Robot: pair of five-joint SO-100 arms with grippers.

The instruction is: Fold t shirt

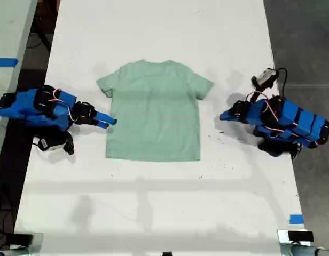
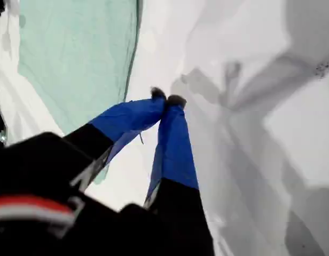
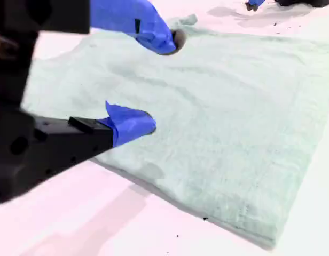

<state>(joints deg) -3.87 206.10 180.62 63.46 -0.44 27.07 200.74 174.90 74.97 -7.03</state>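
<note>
The pale mint-green t shirt [image 1: 154, 109] lies flat on the white table [image 1: 154, 32], neck toward the far edge. My second gripper [image 1: 108, 122] comes in from the exterior view's left and stands open at the shirt's side edge. In its wrist view, the second gripper [image 3: 154, 82] has one fingertip [image 3: 167, 41] over the t shirt [image 3: 223, 138] and the other [image 3: 135, 122] at the hem edge. My first gripper [image 1: 223, 116] sits at the exterior view's right, shut and holding nothing, a short way from the shirt. In its own view, my first gripper [image 2: 167, 99] hovers over bare table with the t shirt [image 2: 73, 58] off to one side.
A small camera with a black cable [image 1: 265, 78] is mounted on the first arm's wrist. Blue tape marks [image 1: 296, 219] lie near the table's front corner at the exterior view's right. Dark floor borders the table on both sides.
</note>
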